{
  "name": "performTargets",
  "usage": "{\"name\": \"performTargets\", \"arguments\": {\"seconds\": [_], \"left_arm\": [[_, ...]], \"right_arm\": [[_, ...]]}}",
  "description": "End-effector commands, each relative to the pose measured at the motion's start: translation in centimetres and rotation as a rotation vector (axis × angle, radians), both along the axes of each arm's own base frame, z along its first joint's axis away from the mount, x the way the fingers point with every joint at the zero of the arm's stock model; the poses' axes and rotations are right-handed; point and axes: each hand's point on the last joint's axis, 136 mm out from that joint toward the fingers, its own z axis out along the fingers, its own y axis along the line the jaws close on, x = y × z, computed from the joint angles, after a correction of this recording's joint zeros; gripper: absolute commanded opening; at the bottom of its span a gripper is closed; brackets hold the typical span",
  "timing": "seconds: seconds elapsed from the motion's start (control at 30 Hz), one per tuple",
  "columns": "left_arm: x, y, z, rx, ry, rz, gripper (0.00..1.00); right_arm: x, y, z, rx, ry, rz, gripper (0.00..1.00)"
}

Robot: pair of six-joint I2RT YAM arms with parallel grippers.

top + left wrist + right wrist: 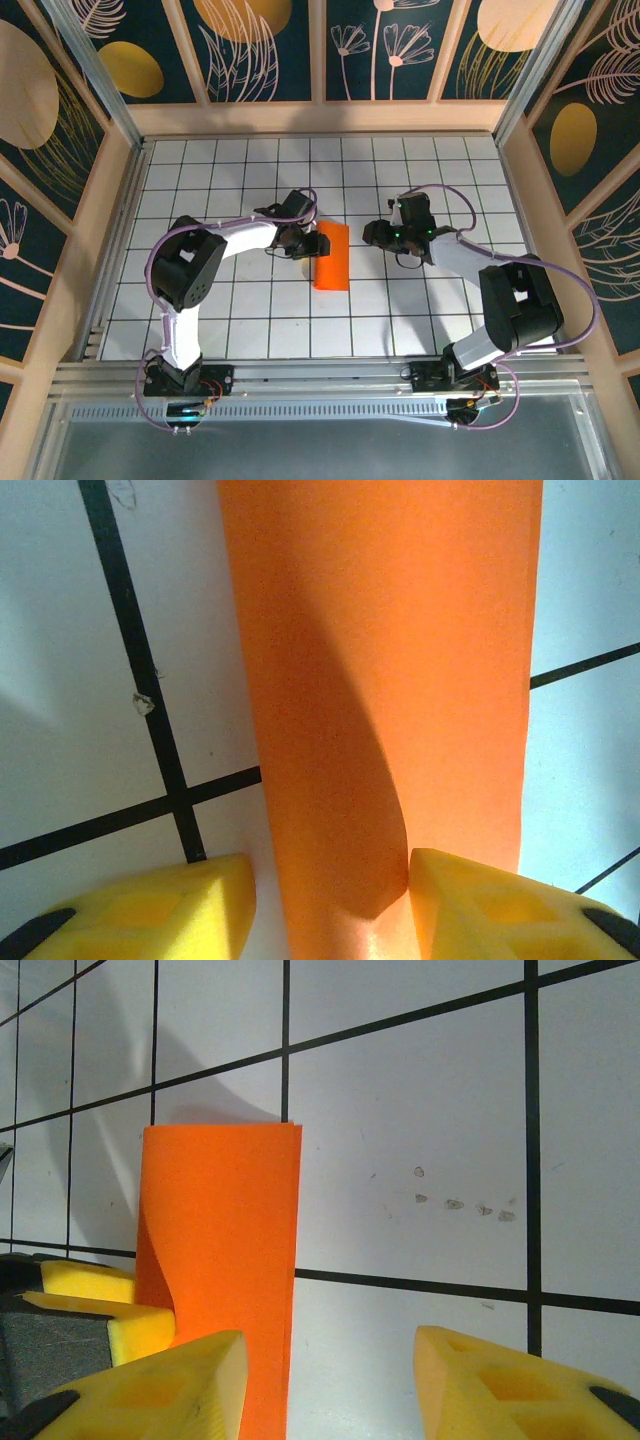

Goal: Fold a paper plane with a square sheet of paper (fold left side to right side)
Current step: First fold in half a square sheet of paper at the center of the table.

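The square sheet of paper [332, 258] lies on the tiled table folded into a narrow orange rectangle. In the right wrist view the sheet [225, 1230] lies folded flat, with a shadow on its left part. My left gripper [303, 241] is at the sheet's left edge, open. In the left wrist view the orange sheet [400, 630] runs between the left gripper's [330, 910] yellow fingers, and a curved shadow on it meets the right fingertip [470, 900]. My right gripper [372, 235] hovers just right of the sheet, open. Bare table shows between the right gripper's [330, 1390] fingers, and its left fingertip [160, 1390] overlaps the paper's edge.
The white grid table [240, 170] is boxed in by wooden walls [320, 118] at the back and sides. A metal rail [320, 375] runs along the near edge by the arm bases. The left gripper's yellow fingers [90, 1295] show at the sheet's left edge in the right wrist view.
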Motion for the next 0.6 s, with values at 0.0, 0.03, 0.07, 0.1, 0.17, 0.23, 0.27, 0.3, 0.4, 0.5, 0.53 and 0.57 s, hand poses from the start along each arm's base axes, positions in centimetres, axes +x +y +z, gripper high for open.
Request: {"name": "performTargets", "arguments": {"seconds": [0.0,0.03,0.07,0.1,0.17,0.23,0.27,0.3,0.4,0.5,0.53,0.57], "left_arm": [[-1.89,1.11,-6.36,0.125,0.067,-0.021,0.48],[-1.94,1.12,-6.45,0.128,0.07,-0.023,0.47],[-1.93,1.08,-6.5,0.129,0.07,-0.026,0.47],[-2.04,1.08,-6.6,0.132,0.074,-0.029,0.48],[-2.05,1.01,-6.69,0.139,0.074,-0.036,0.48],[-2.05,1.03,-6.79,0.147,0.076,-0.041,0.48],[-2.0,1.05,-6.78,0.151,0.075,-0.044,0.48],[-1.99,1.0,-6.79,0.153,0.074,-0.046,0.48],[-1.83,0.92,-6.76,0.154,0.073,-0.049,0.48],[-1.76,0.87,-6.78,0.158,0.072,-0.059,0.49],[-1.78,0.86,-6.83,0.162,0.073,-0.062,0.49],[-1.75,0.87,-6.86,0.163,0.074,-0.062,0.49]], "right_arm": [[-0.19,-0.36,-0.2,-0.013,-0.002,0.003,0.48],[-0.22,-0.32,-0.21,-0.012,-0.002,0.005,0.48],[-0.21,-0.31,-0.23,-0.01,-0.001,0.005,0.48],[-0.23,-0.26,-0.2,-0.009,-0.002,0.007,0.48],[-0.24,-0.17,-0.22,-0.002,-0.002,0.008,0.48],[-0.29,-0.15,-0.28,0.002,0.0,0.007,0.48],[-0.3,-0.13,-0.24,0.004,-0.002,0.007,0.49],[-0.32,-0.08,-0.24,0.007,-0.002,0.008,0.49],[-0.31,-0.08,-0.27,0.008,-0.001,0.008,0.49],[-0.33,-0.06,-0.26,0.01,-0.001,0.01,0.5],[-0.32,-0.06,-0.25,0.01,-0.001,0.01,0.49],[-0.37,0.0,-0.27,0.009,-0.001,0.013,0.49]]}}
